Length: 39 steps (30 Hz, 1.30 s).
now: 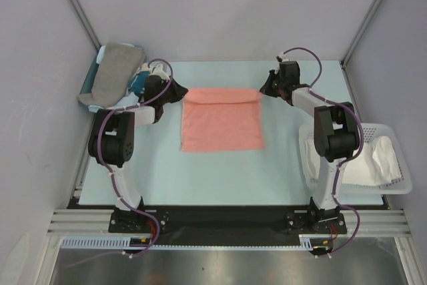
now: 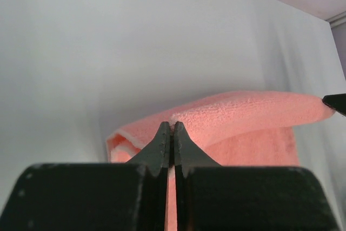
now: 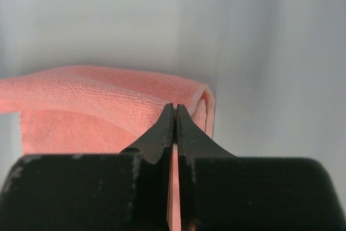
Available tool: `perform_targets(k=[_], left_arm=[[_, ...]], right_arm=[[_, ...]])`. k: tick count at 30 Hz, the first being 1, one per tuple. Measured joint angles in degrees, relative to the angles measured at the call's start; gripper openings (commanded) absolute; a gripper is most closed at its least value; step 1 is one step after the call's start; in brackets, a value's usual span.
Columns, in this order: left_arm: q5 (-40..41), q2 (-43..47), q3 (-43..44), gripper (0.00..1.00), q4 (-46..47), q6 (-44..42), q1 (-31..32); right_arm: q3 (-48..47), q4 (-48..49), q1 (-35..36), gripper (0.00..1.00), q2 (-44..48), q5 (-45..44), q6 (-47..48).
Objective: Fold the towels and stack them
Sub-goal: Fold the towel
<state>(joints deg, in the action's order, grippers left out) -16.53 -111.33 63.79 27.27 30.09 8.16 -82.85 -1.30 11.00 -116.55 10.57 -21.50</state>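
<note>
- Clamped tight on the far-left corner of the salmon-pink towel point(image 1: 222, 121): left gripper point(image 2: 173, 129).
- Pinched closed on its far-right corner: right gripper point(image 3: 175, 111).
- Spread across the middle of the table point(image 1: 287, 165), far edge seemingly doubled over.
- Far left, grey towel point(image 1: 113, 75); right, white towel point(image 1: 383, 155) in a basket point(image 1: 400, 188).

Nothing can be read in any of the three views: no word, number, brand or sign. The only marking is the white print on the small teal bundle point(image 1: 137, 85) at the far left (too small and too hidden from above to tell whether it is lettering at all). The salmon-pink towel point(image 1: 222, 119), seen close by both wrist cameras, shows plain terry with no tag or label.
</note>
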Motion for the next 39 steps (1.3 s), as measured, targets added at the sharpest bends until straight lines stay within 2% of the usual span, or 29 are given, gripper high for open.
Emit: perform_targets(k=[7,18,29,39], left_arm=[[-0.7,5.2,-9.8,0.00,1.8,1.5,0.0],[-0.6,13.2,-18.9,0.00,1.9,2.5,0.0],[-0.6,20.3,-23.2,0.00,-1.7,2.9,0.4],[-0.6,24.4,-26.9,0.00,-3.3,2.9,1.5]], right_arm=[[9.5,3.2,0.3,0.00,7.9,0.4,-1.9],[21.9,5.6,3.7,0.00,15.4,-1.0,-4.0],[26.1,5.0,4.7,0.00,22.9,-4.2,-4.4],[29.8,4.1,5.4,0.00,25.9,-5.7,-4.5]])
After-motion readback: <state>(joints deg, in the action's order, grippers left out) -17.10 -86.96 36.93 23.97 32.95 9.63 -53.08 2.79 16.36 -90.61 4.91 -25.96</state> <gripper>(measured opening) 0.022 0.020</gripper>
